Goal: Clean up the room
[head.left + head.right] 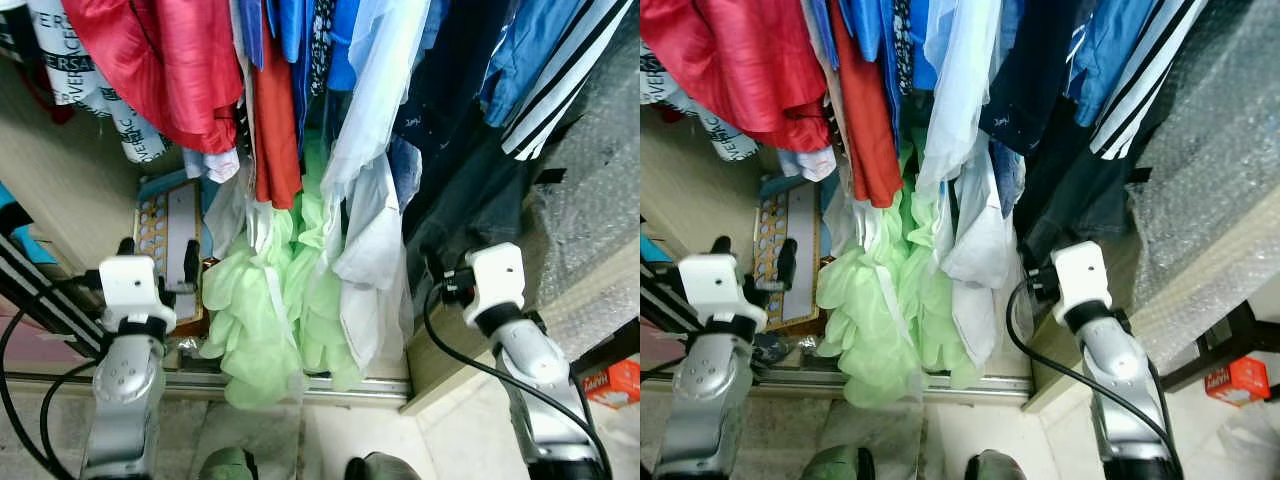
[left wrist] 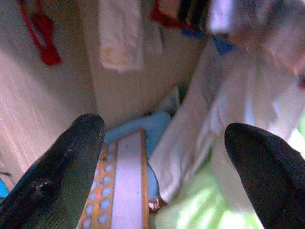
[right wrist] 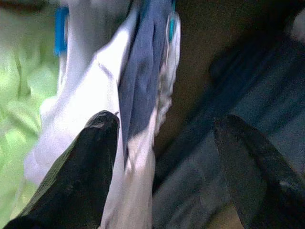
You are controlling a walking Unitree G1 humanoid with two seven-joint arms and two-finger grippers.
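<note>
Clothes hang close together on a rail in an open wardrobe: a red garment, a pale green one, a white shirt and dark navy pieces. My left gripper is raised at the left, open and holding nothing. It points past the green garment at a flat board with blue dots that lies at the bottom of the wardrobe. My right gripper is raised at the right, open and holding nothing. It faces the white shirt and the dark garment, apart from both.
A metal sliding-door track runs along the wardrobe floor. A bubble-wrapped surface stands to the right, with a small red box on the floor below it. The wooden side wall is at the left.
</note>
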